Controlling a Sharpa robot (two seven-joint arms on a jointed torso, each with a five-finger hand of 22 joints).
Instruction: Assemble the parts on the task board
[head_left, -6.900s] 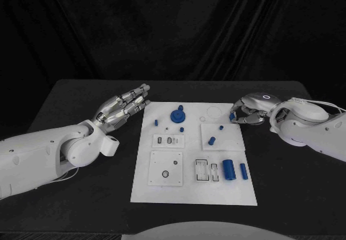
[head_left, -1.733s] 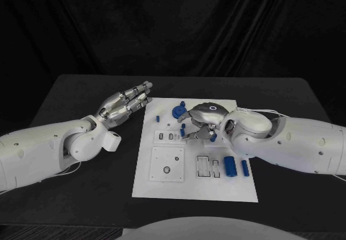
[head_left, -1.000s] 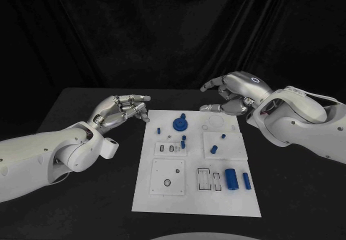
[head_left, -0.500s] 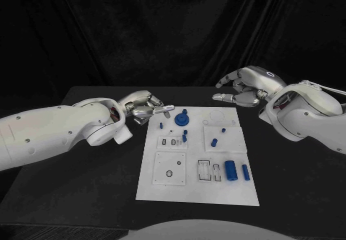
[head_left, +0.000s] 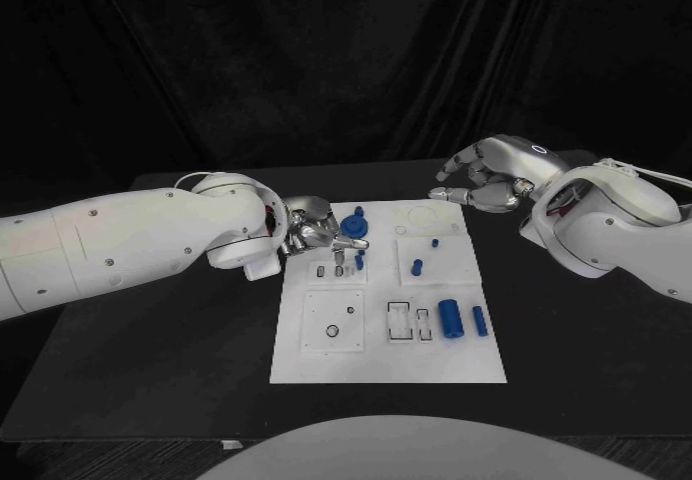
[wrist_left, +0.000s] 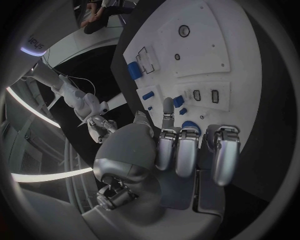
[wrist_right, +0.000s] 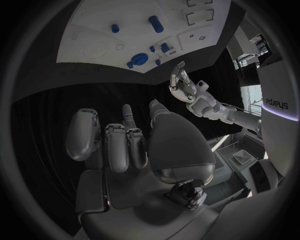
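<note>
The white task board (head_left: 389, 355) lies in the middle of the black table. On it are a blue round knob (head_left: 351, 228), short blue pegs (head_left: 417, 267) and a thick blue cylinder (head_left: 451, 318) beside a thinner blue bar (head_left: 479, 320). My left hand (head_left: 310, 233) hangs over the board's far left corner, right beside the knob, fingers bent down with nothing seen between them. In the left wrist view the knob (wrist_left: 190, 125) peeks out under the fingers (wrist_left: 187, 150). My right hand (head_left: 483, 185) hovers above the board's far right corner, loosely curled and holding nothing.
White inset plates (head_left: 336, 320) with small holes and a slotted block (head_left: 408, 320) take up the board's near half. Bare black table (head_left: 159, 340) lies on both sides of the board. A black curtain hangs behind.
My left hand has risen a little and moved inward to the board's far left corner, next to the knob. The right hand has risen and shifted.
</note>
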